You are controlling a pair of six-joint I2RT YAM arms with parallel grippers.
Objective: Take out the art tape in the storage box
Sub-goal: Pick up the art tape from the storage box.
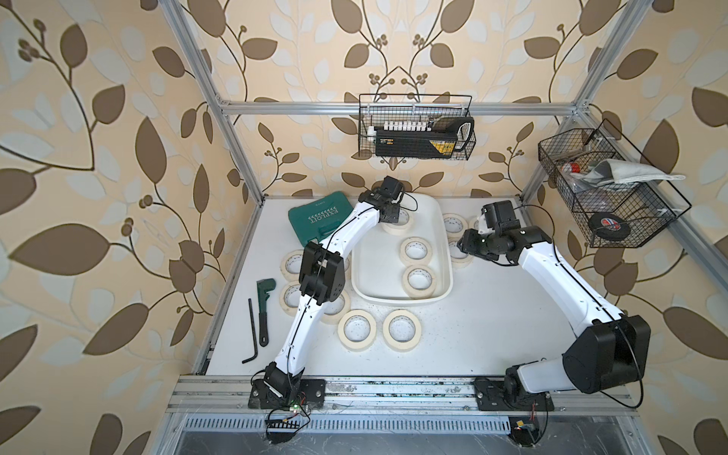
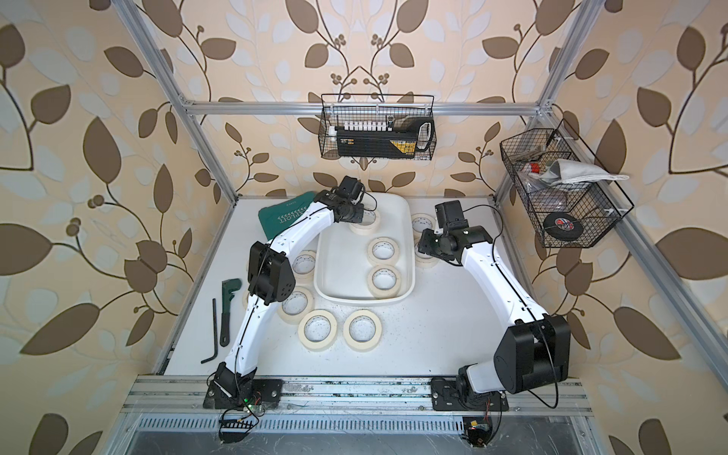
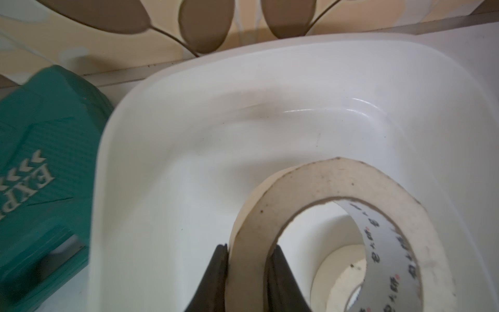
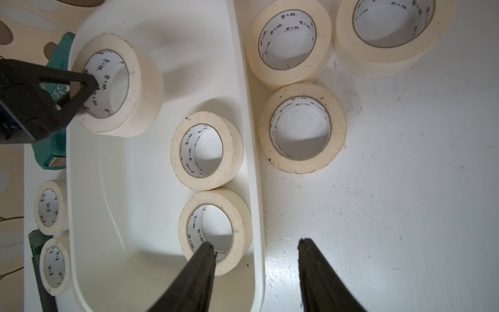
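At the far left corner of the storage box [image 1: 378, 272], the left gripper [image 3: 248, 248] pinches the wall of one roll of art tape [image 3: 324, 183], with one finger outside the roll and one inside its printed core. That roll sits tilted; whether it is clear of the box floor cannot be told. Two more rolls lie flat along the box's right wall, one [image 1: 415, 250] at mid-length and one [image 1: 420, 280] just beside it toward the near end.

The right gripper [image 4: 255, 244] hangs with its jaws parted to a middling gap and nothing between them. In the right wrist view one fingertip shows against the nearest boxed roll and the other against bare bench [image 1: 472, 335].

A green tool case [image 1: 321, 218] lies just beside the box's far left corner. The left arm crosses above the rolls left of the box [image 1: 293, 263], hiding parts of them. Two rolls [image 1: 357, 329] lie side by side between the box and the bench's near edge. Three more [image 4: 302, 127] sit just right of the box, partly covered by the right wrist in both top views.

A green pipe wrench [image 1: 266, 311] and a black hex key [image 1: 252, 335] lie along the bench's left edge. Wire baskets hang behind the far edge [image 1: 415, 126] and at the right side [image 1: 606, 189]; the right one holds a black tape roll [image 1: 606, 226]
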